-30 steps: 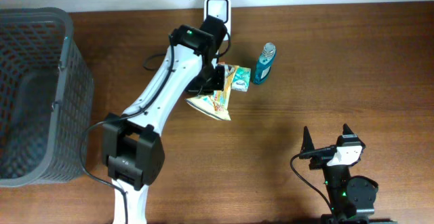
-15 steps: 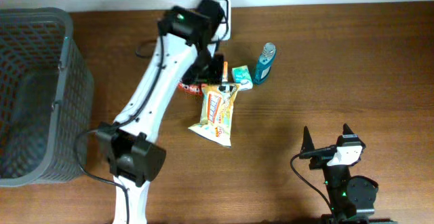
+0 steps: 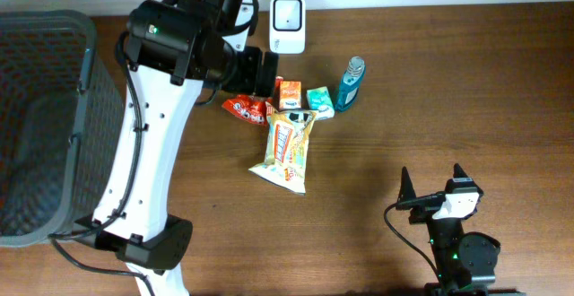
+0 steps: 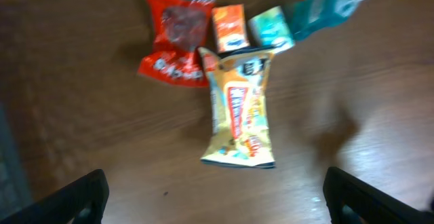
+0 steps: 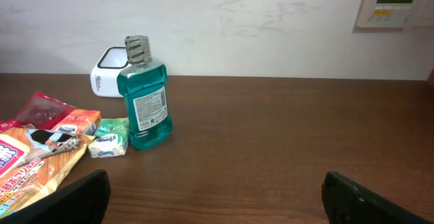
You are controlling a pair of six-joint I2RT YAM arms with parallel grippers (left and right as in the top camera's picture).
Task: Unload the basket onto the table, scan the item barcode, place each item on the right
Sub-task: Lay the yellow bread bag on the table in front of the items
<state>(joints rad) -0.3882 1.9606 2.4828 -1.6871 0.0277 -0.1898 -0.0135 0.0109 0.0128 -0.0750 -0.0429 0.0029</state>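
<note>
A yellow snack bag [image 3: 289,148] [image 4: 239,112] lies flat on the table, free of both grippers. Behind it sit a red packet [image 3: 247,108] [image 4: 175,47], an orange box [image 3: 289,94] and a teal tissue pack [image 3: 320,100]. A white scanner [image 3: 287,13] [image 5: 108,68] stands at the back edge. My left gripper [image 3: 258,70] [image 4: 217,203] hovers high above the pile, open and empty. Resting near the front right, my right gripper [image 3: 432,181] [image 5: 217,200] is open with nothing in it.
A teal mouthwash bottle [image 3: 351,82] [image 5: 144,95] stands upright to the right of the tissue pack. A grey mesh basket [image 3: 45,16] fills the left side of the table. Bare wood stretches between the pile and my right gripper.
My left gripper opened and let go of the yellow snack bag, which dropped flat onto the table. The left arm then rose and pulled back to the left.
</note>
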